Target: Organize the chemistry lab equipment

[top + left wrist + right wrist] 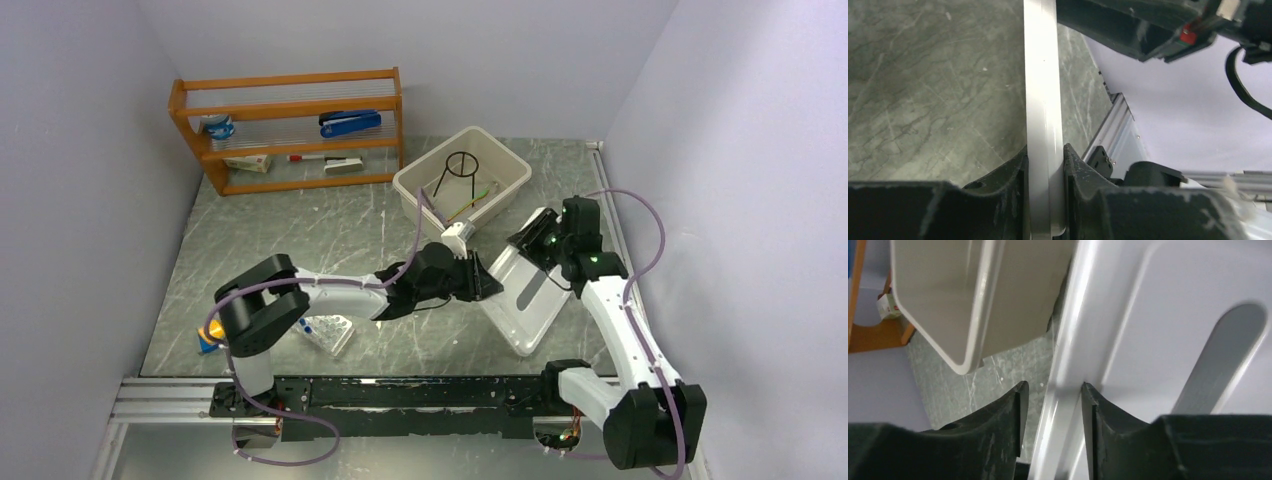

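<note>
The white lid point(535, 310) is hanging tilted just in front of the beige bin point(505, 160), spanning between both arms. The left gripper point(1045, 155) is pinching the lid's rim tight. The right gripper point(1050, 390) is straddling the edge nearest the bin, jaws parted (a gap is showing beside one finger). This is looking like a handover to the left arm. The next move is calling for the right jaws to back clear, then a level carry toward the bin holding the black wire tripod point(462, 163).
</note>
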Available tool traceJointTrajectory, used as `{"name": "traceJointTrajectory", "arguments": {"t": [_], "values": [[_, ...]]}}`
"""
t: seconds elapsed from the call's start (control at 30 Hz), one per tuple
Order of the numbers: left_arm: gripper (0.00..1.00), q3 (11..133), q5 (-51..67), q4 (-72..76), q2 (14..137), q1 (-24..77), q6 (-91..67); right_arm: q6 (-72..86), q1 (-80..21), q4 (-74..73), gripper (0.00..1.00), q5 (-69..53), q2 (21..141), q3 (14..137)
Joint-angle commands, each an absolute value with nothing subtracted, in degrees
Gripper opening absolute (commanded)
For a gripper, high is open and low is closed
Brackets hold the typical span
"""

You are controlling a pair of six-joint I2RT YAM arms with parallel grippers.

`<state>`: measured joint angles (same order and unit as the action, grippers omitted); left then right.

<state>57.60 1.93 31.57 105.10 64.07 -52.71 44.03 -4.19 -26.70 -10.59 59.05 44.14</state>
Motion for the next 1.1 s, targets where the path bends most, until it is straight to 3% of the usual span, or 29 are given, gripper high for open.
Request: {"name": "traceJointTrajectory", "arguments": {"t": [0.0,0.13,0.23,0.5,0.7,1.07], "values": [[0.05,62.26,8.25,26.87,97.11,63.81,-46.02,38.41,-3.96,-30.81,0.49,-7.2,54.67,51.05],[0.05,67.19,16.35,21.84,93.43,58.79,-50.73,35.12,-4.02,-27.7,0.61,-6.91,48.11,55.75],[0.05,71.98,14.64,14.96,90.95,56.68,-47.38,34.48,-3.96,-24.73,0.67,-6.55,45.11,59.09],[0.05,75.16,20.51,13.65,89.68,44.11,-50.42,34.67,-4.03,-25.66,0.67,-2.28,48.26,64.0],[0.05,73.81,21.54,16.36,89.42,36.76,-57.92,34.28,-4.02,-32.4,0.66,0.92,57.45,65.74],[0.05,69.02,24.01,27.57,94.47,31.94,-67.01,36.91,-4.04,-14.7,0.65,-9.5,64.84,56.89]]}}
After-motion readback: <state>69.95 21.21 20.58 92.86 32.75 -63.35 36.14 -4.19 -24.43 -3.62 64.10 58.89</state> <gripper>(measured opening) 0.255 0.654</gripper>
